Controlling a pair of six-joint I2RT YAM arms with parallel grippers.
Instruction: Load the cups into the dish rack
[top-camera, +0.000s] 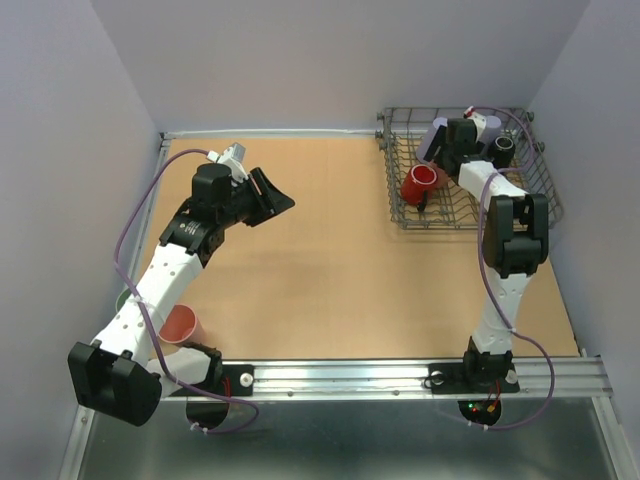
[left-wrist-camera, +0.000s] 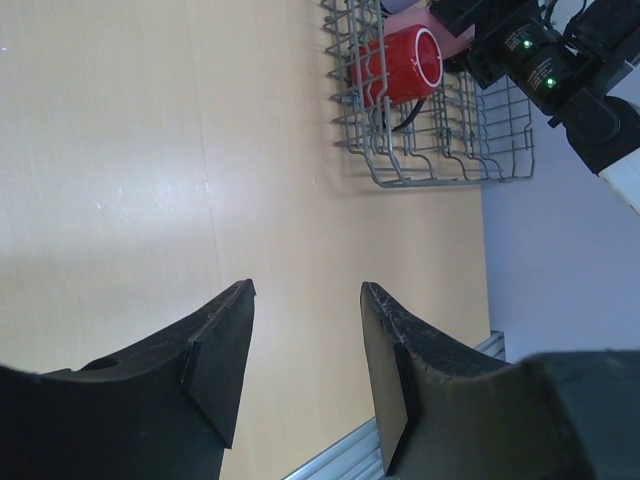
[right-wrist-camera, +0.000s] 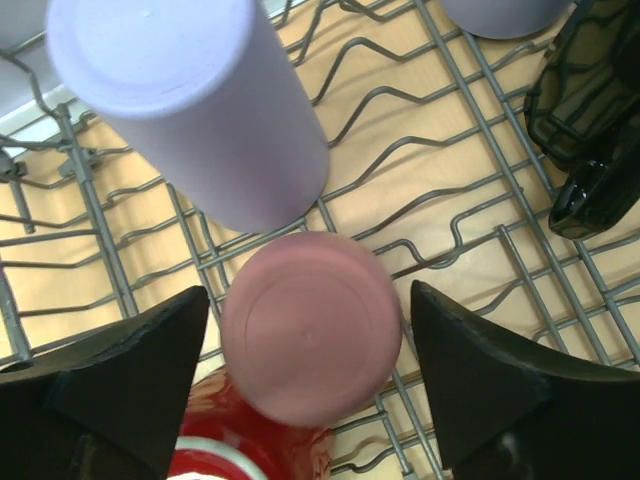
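The right arm is reaching into the dish rack (top-camera: 520, 205) at the far right corner of the worktop (top-camera: 320, 260). The right end effector (right-wrist-camera: 310, 300) is hanging over the rack with its jaws partly open, one finger (right-wrist-camera: 120, 390) on each side of a pink cup (right-wrist-camera: 310, 335). That cup is standing upside down on the rack wires with its base facing up. A thin gap is showing between the cup and each finger, so the end effector is straddling the cup without gripping it.

A lavender cup (right-wrist-camera: 190, 100) is leaning, base up, just beyond the pink one. A second lavender cup (right-wrist-camera: 495, 12) is peeking in at the top edge of the right wrist view. A black cup (right-wrist-camera: 590, 100) is sitting in the rack to the right. A red cup (top-camera: 422, 183) with a white rim is lying on its side at the rack's near left, just beside the pink cup.

The left arm is stretching over the left part of the worktop, well apart from the rack. The left end effector (left-wrist-camera: 307, 300) is hovering above bare wood with its jaws about half open and nothing between them.

Another pink cup (top-camera: 182, 325) is standing on the worktop near the left arm's base. A pale green cup (top-camera: 122, 298) is showing only as a sliver behind that arm.
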